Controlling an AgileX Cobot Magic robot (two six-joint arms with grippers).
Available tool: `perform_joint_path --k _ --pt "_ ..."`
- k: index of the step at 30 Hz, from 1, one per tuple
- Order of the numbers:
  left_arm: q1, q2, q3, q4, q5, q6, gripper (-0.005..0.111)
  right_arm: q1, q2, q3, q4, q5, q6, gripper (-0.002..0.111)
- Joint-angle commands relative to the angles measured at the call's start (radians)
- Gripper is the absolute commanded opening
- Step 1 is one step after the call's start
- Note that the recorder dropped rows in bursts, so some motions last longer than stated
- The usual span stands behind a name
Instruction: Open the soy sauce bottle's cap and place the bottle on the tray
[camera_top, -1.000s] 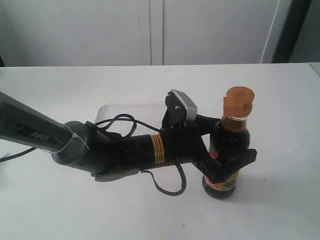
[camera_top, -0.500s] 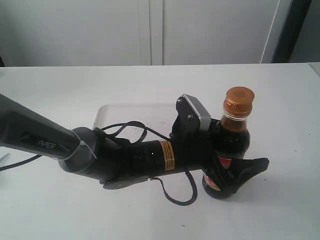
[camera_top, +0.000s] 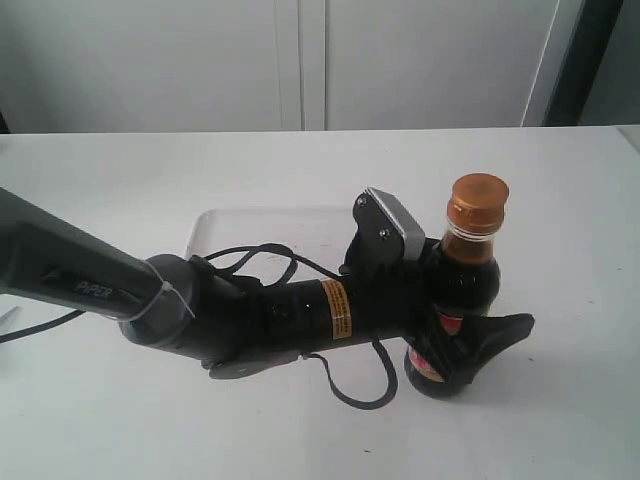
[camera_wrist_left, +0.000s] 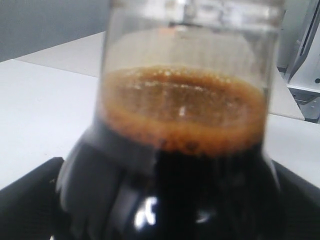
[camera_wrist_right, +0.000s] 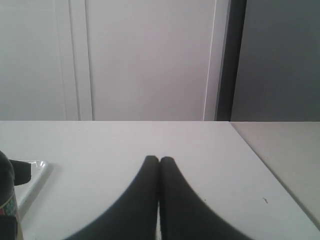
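Note:
The soy sauce bottle (camera_top: 462, 285) stands upright on the white table, just right of the tray (camera_top: 262, 224). Its golden-brown cap (camera_top: 477, 203) is closed. My left gripper (camera_top: 482, 318) reaches in from the left and is open around the bottle's lower body, one finger (camera_top: 500, 338) in front of the label and the other hidden behind. In the left wrist view the bottle (camera_wrist_left: 185, 145) fills the picture, with dark liquid and a foamy brown surface. My right gripper (camera_wrist_right: 159, 161) is shut and empty, above the table, with the bottle's edge (camera_wrist_right: 6, 197) to one side.
The left arm (camera_top: 250, 315) and its cables lie across the near half of the tray. White cabinet doors (camera_top: 300, 60) stand behind the table. A tray corner (camera_wrist_right: 35, 172) shows in the right wrist view.
The left gripper has pushed further right, so the bottle sits deeper between its fingers. The bottle has stayed upright in the same spot. Little changed in the last half second.

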Motion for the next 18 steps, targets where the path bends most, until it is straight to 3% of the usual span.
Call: perform_joint_path --k 1,11,18 --pt "-0.006 0.009 -0.005 -0.02 0.004 0.017 0.105 -0.003 -0.006 0.005 0.0 0.005 -0.002 0.0" --pt "-0.006 0.054 -0.005 -0.044 -0.059 0.023 0.101 -0.003 -0.006 0.005 0.0 0.007 -0.002 0.0" --pt "-0.006 0.054 -0.005 -0.044 -0.057 0.039 0.073 -0.003 -0.006 0.005 0.0 0.007 -0.002 0.0"
